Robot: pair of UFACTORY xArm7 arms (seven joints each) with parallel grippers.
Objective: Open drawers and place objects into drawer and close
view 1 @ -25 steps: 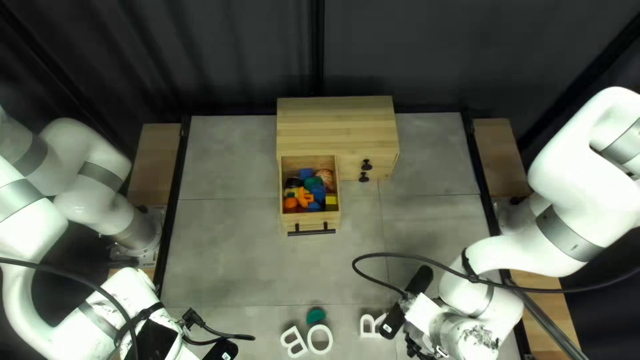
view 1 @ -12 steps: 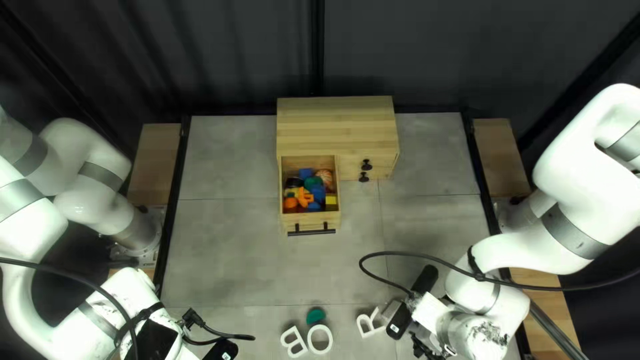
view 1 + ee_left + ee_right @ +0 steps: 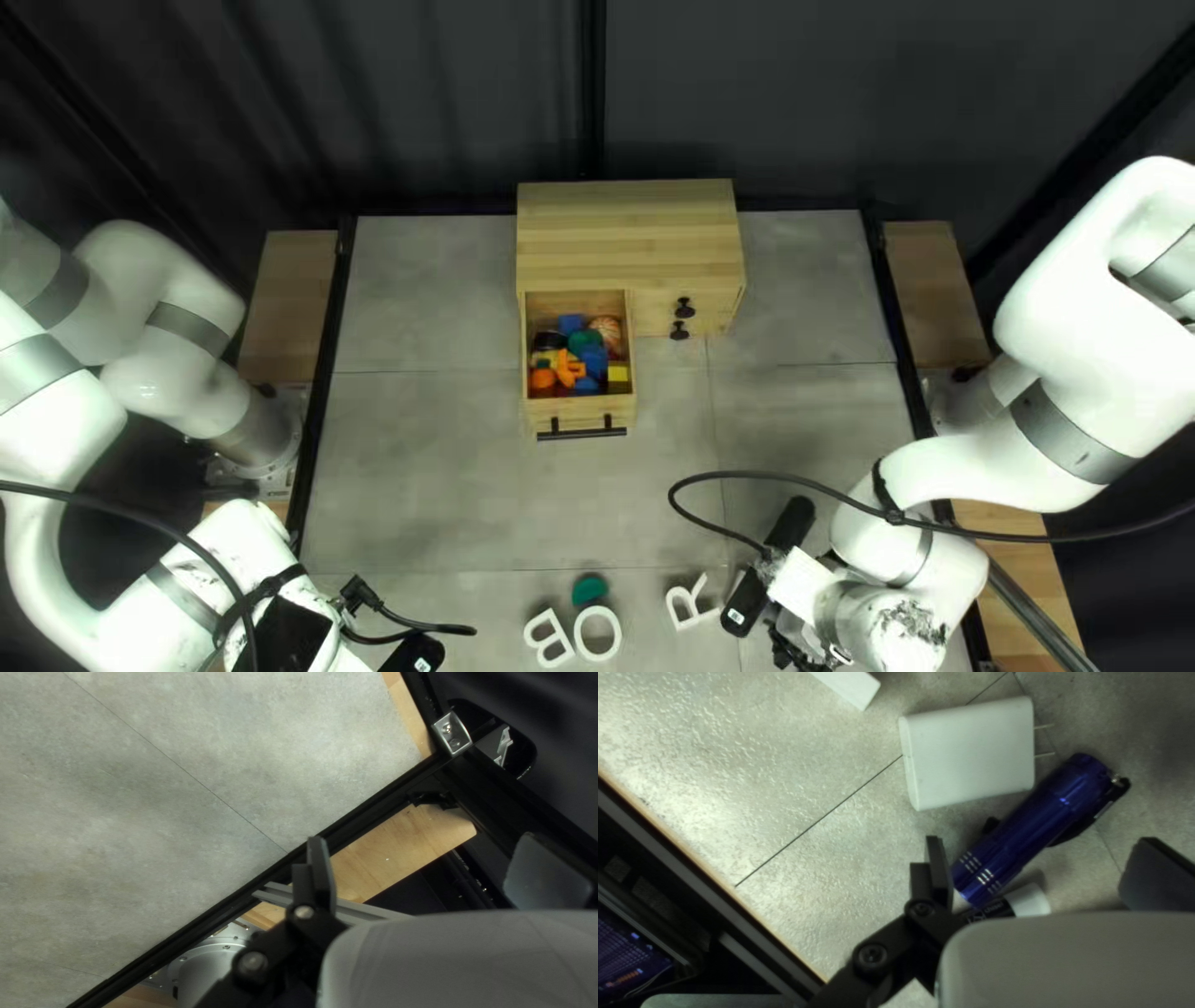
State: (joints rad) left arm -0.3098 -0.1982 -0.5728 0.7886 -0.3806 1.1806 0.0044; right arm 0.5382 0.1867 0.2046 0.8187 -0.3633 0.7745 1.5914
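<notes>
Lying just beside the white charger (image 3: 971,756), the blue flashlight (image 3: 1033,820) looked rigid, fairly heavy and slippery (best taken mid-barrel, I judged). The right gripper (image 3: 1041,841) stood wide near the charger; the left gripper (image 3: 423,837), well apart from it, also stood wide.

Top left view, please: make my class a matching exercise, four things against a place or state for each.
1. White letter B
2. Light-wood drawer
3. Green rounded piece
4. White letter R

A. pulled out, holding colourful objects
B. right of the white letter O
C. directly left of that O
D. just beyond that O

Pairs: 1-C; 2-A; 3-D; 4-B
</notes>
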